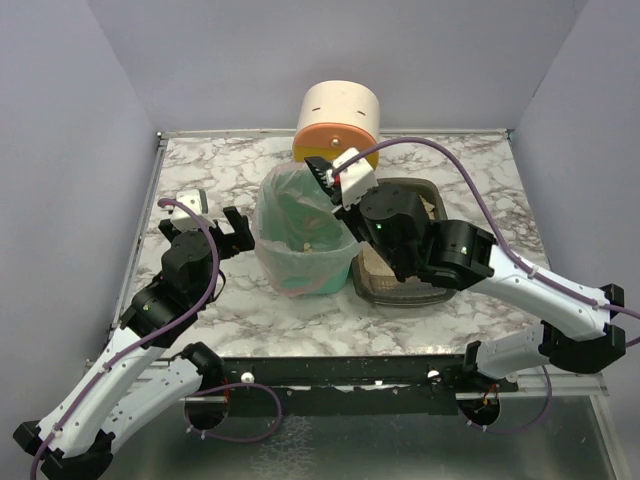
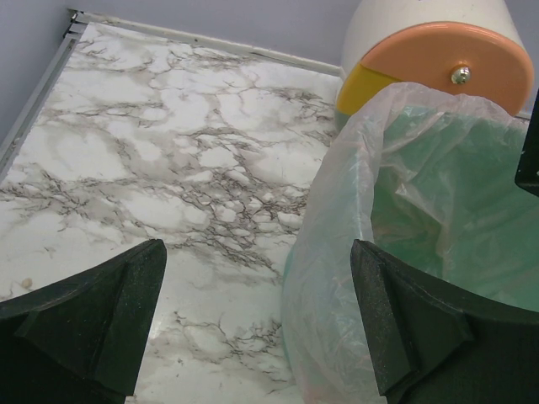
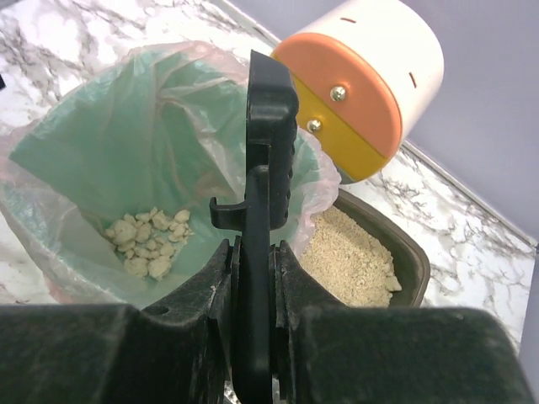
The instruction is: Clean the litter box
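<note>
We see the right gripper clamped on the handle of a black scoop, held edge-on above the green bin, whose clear liner already holds a small heap of pale clumps. The litter box sits just to the right of the bin with sandy litter in it, so we judge the scooping partly done, with further passes perhaps left. The left gripper stands wide and empty beside the bin.

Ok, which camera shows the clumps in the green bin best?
Right wrist: it looks down into the bin, clumps plain on the bottom. Top external shows them small and pale. Left wrist sees the outside of the bag and part of its inner wall, but no clumps.
</note>
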